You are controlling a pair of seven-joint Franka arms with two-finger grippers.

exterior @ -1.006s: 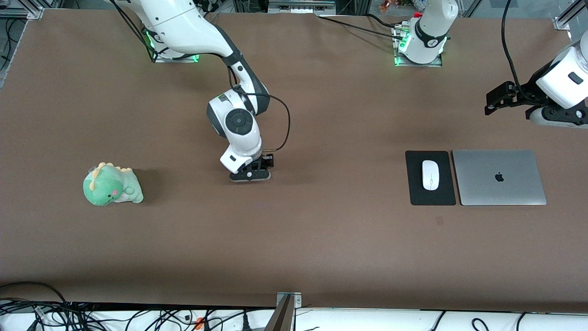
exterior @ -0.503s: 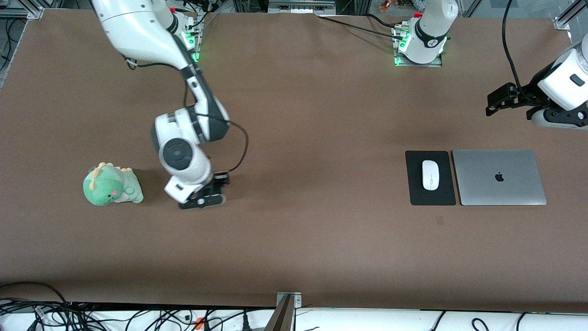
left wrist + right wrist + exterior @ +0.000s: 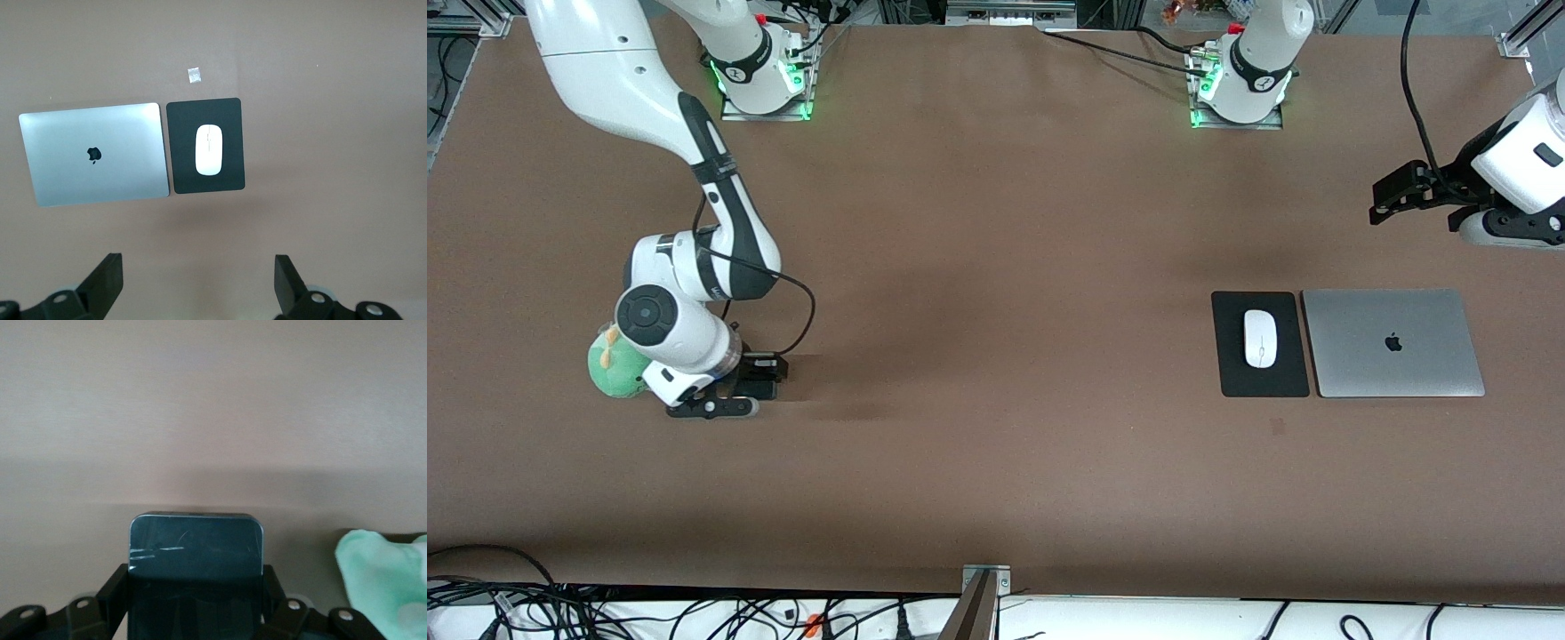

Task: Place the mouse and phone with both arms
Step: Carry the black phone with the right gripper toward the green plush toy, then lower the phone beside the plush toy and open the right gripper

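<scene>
Phone (image 3: 194,547) sat clamped in right gripper (image 3: 725,396) beside green dinosaur plush (image 3: 609,369), mouse (image 3: 1260,338) on black mat (image 3: 1232,356) beside laptop (image 3: 1393,342), left gripper (image 3: 199,287) spread wide, waiting above.

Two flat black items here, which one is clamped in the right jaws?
The phone, the small glossy slab held by the right gripper beside the green plush dinosaur. The larger black mouse mat lies flat under the mouse.

Robotics lab: two arms bolted to a brown table (image 3: 996,498), aluminium framing (image 3: 983,597) and loose cables (image 3: 507,604) along its edges.
</scene>
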